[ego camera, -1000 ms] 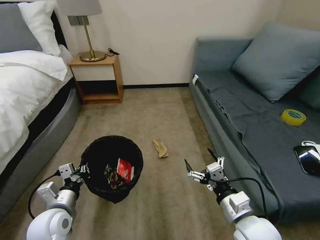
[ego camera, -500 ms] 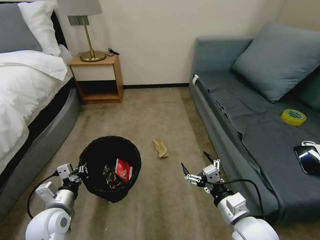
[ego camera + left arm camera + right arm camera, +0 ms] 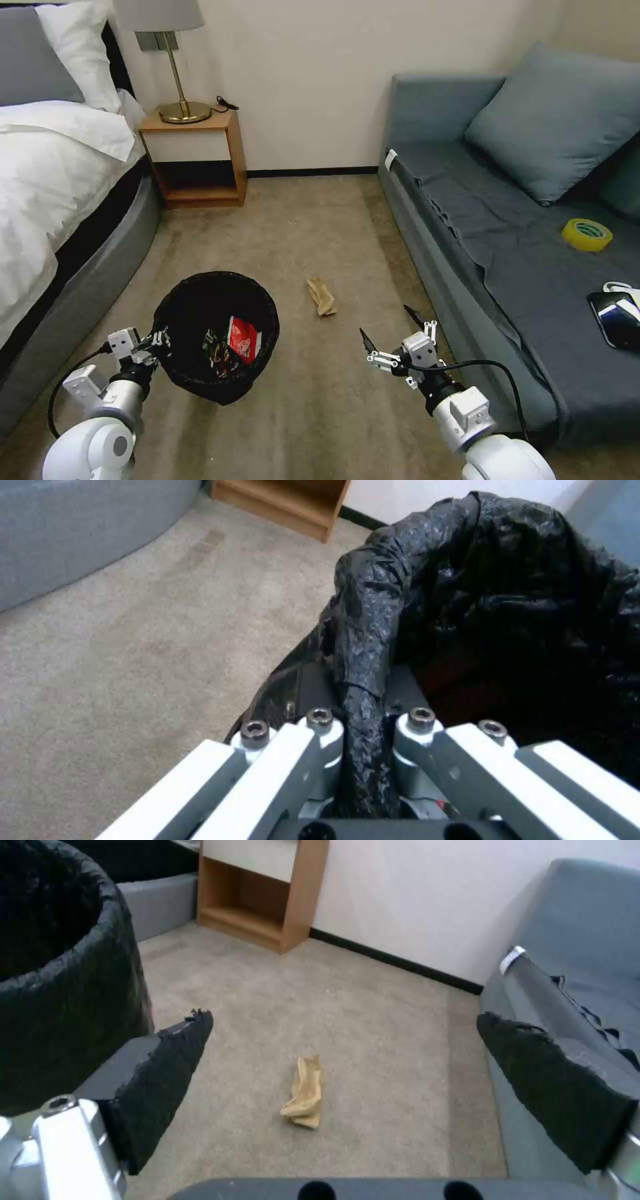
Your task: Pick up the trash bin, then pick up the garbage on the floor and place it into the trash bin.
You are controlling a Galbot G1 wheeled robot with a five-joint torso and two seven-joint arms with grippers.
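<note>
Left end effector [image 3: 159, 339] clamped on trash bin [image 3: 215, 333] rim, right end effector [image 3: 393, 333] jaws apart; to grab crumpled tan paper [image 3: 322, 296], center over it and drop straight down.

Left gripper [image 3: 363, 730] clamped on the bag-covered rim of the bin [image 3: 507, 600]; black liner pinched between both fingers [image 3: 313, 735]. Bin body runs from gripper toward 1 o'clock. Carpet [image 3: 133, 645] from 8 to 11 o'clock. Wooden stand [image 3: 293, 500] at 12 o'clock, grey curved bed base [image 3: 73, 530] at 10 o'clock.
</note>
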